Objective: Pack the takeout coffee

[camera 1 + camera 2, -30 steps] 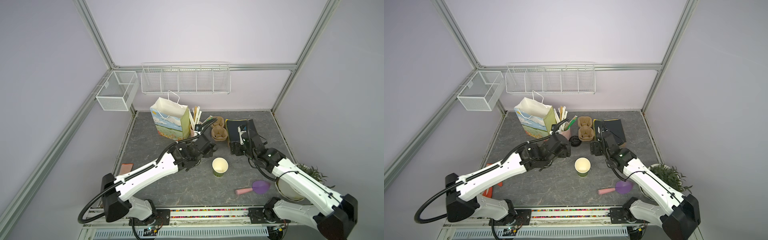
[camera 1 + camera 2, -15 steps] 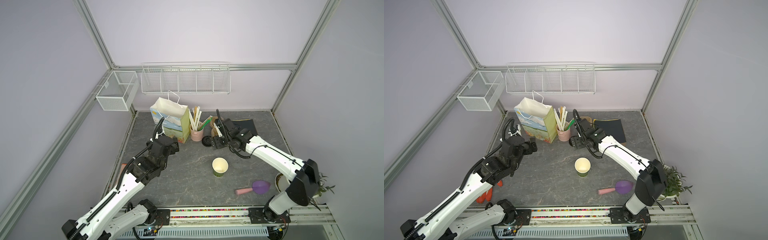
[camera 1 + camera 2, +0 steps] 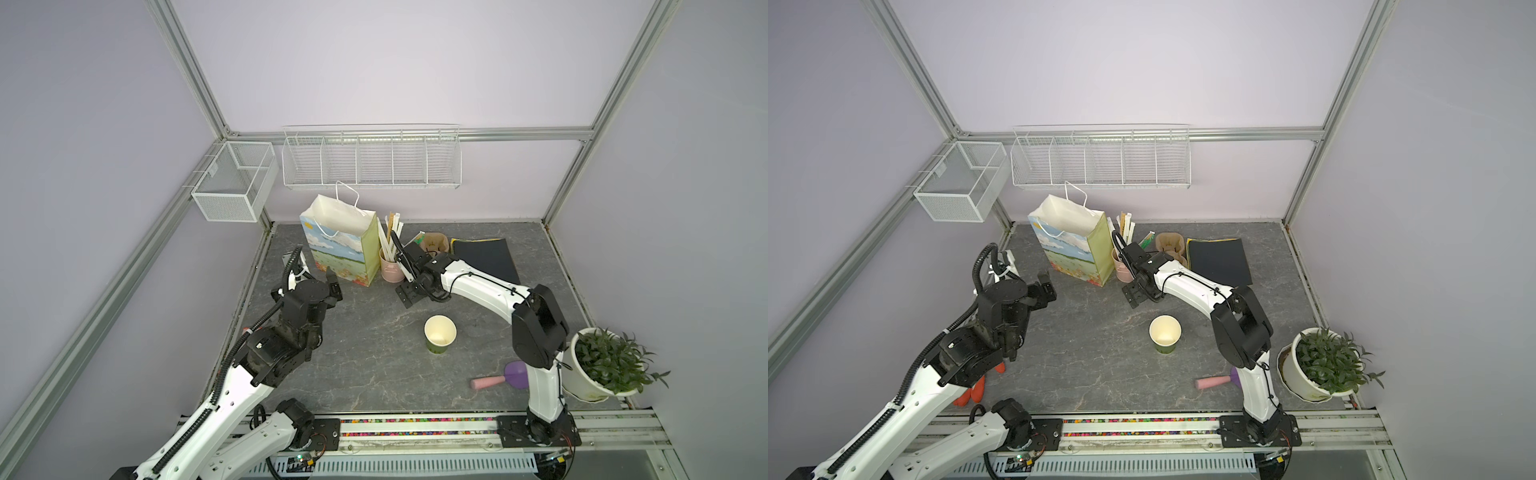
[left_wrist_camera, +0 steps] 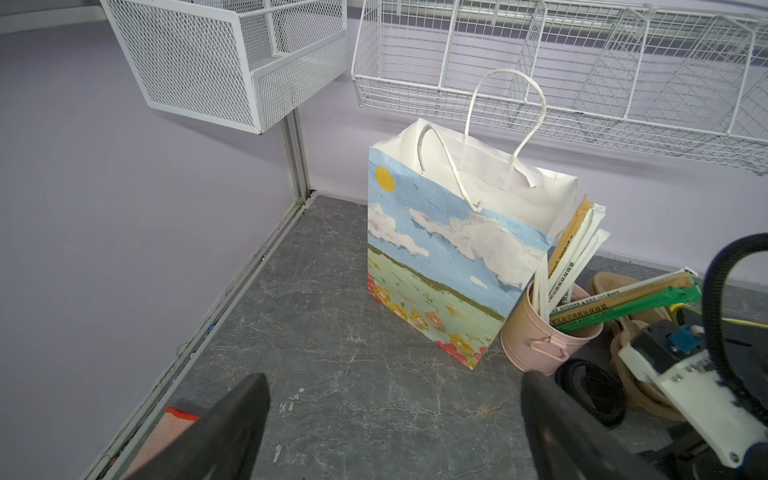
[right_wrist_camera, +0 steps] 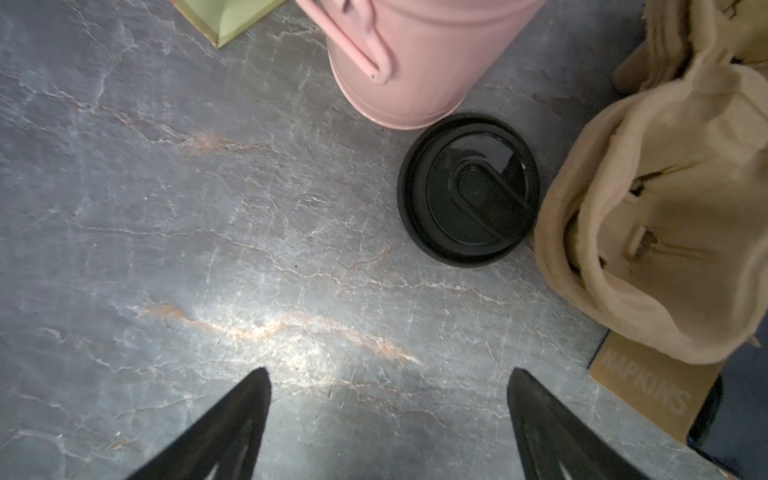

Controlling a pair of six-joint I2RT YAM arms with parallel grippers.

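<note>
The takeout coffee [image 3: 440,338] [image 3: 1165,332], a green paper cup with a white inside, stands upright in mid-table with no lid on it. A black round lid [image 5: 467,189] [image 4: 590,390] lies flat between the pink bucket and the brown cup carrier. My right gripper [image 3: 406,296] [image 3: 1133,296] [image 5: 388,384] points down at bare table just short of the lid, open and empty. Facing the paper bag from the left side of the table, my left gripper [image 3: 318,286] [image 3: 1034,289] [image 4: 395,384] is open and empty too.
A printed paper bag [image 3: 338,249] stands open at the back. Beside it are a pink bucket [image 3: 390,268] of straws, a brown cup carrier [image 3: 434,243] and a dark folder [image 3: 484,257]. A purple scoop [image 3: 503,376] and a plant pot [image 3: 602,365] sit at the front right.
My left arm has drawn back from the bucket to the left side. My right gripper has swung left from the dark folder and come down beside the lid. The cup has not moved.
</note>
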